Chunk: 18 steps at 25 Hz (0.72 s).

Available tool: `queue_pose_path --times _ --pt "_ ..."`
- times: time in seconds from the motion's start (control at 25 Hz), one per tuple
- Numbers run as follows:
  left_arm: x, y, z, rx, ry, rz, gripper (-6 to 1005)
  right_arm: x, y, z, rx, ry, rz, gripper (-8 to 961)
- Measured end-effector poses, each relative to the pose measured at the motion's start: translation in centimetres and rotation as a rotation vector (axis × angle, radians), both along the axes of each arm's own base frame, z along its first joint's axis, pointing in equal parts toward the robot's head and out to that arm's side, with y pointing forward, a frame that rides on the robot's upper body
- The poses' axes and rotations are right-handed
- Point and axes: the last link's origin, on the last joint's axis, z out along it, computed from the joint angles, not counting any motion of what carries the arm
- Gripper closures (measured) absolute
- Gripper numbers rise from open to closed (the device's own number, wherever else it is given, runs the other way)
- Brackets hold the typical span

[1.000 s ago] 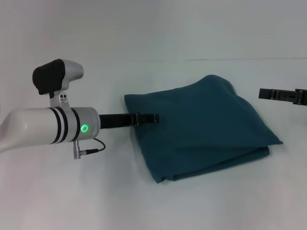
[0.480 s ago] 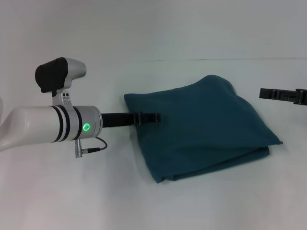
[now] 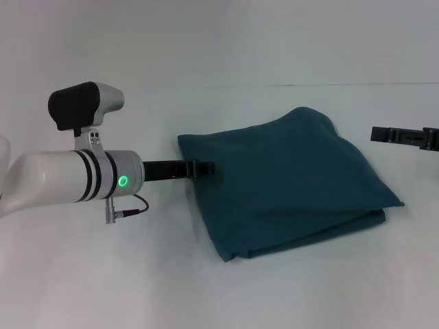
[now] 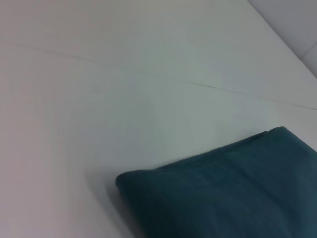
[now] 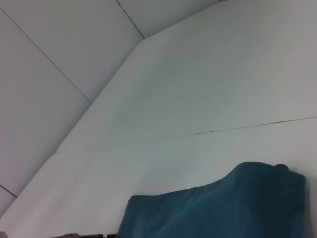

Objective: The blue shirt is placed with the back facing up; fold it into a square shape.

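The blue shirt (image 3: 288, 181) lies folded into a rough square in the middle of the white table, with its plain side up. My left gripper (image 3: 209, 167) hovers at the shirt's left edge and holds no cloth. At the far right my right gripper (image 3: 376, 133) stays off the shirt, beyond its right corner. One folded corner of the shirt (image 4: 233, 193) shows at the lower right of the left wrist view. In the right wrist view the shirt (image 5: 223, 208) lies low in the picture.
The white table (image 3: 103, 274) spreads around the shirt on all sides. Its far edge meets a pale wall (image 3: 219, 41). My left arm's white forearm (image 3: 62, 179) hangs over the table's left part.
My left gripper has drawn back a little to the left, still over the shirt's left edge. The shirt and the right arm have not moved.
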Motion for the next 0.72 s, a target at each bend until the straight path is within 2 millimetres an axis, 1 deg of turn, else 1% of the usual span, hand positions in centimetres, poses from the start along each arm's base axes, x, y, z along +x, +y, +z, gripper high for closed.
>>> queue_pose_path --times 0.4,0.64,0.72 --pt "-0.06 0.07 0.03 0.006 0.005 0.001 680 -0.04 0.03 0.0 0.0 0.0 0.001 126" --pt "-0.1 0.12 0.02 0.012 0.009 0.003 909 -0.01 0.0 -0.02 0.0 0.001 0.0 126" --pt "-0.12 0.15 0.04 0.015 0.011 0.003 970 -0.01 -0.01 -0.04 0.001 0.002 -0.001 126"
